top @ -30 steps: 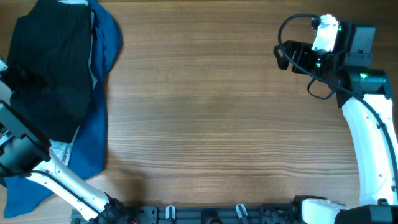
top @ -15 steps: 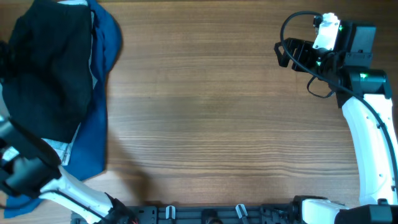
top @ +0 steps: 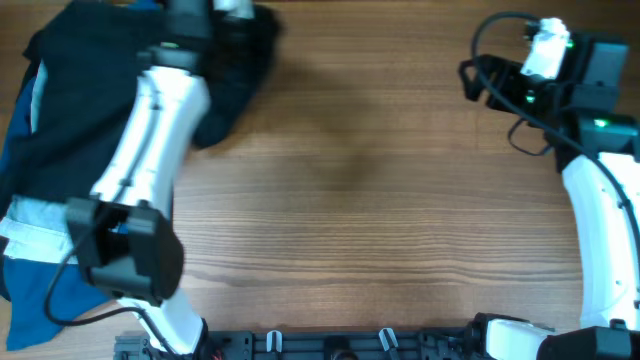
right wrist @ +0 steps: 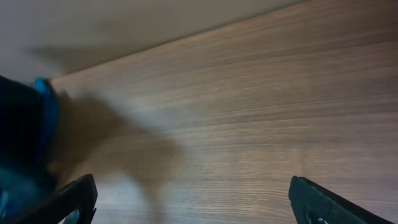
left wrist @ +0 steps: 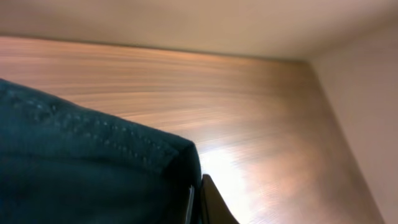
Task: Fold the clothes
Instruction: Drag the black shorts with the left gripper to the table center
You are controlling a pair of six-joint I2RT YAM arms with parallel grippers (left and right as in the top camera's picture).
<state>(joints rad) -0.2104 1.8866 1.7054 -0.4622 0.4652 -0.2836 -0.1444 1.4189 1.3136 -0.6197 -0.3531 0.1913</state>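
Since half a second ago the left arm has swung from the near-left corner up across the pile to the far edge of the table (top: 380, 190), pulling a flap of the black shorts (top: 90, 100) out to the right; the right arm has barely shifted.

The shorts lie bunched in the far-left corner over a deep-blue garment (top: 30, 290) that shows along the left edge; the left fingers (left wrist: 199, 202) look pinched shut on a stitched hem of dark fabric; the right fingers (top: 476, 82) wait near the far-right corner, spread wide and empty.

We judge the step to be dragging the shorts clear so they can be spread flat; it should go best with a steady pull toward the bare middle, the hem kept low, and the blue garment left behind, since it may cling and follow.

The table is smooth brown wood grain, likely slippery under cloth; a plain pale wall (left wrist: 186, 22) rises just past the far edge.
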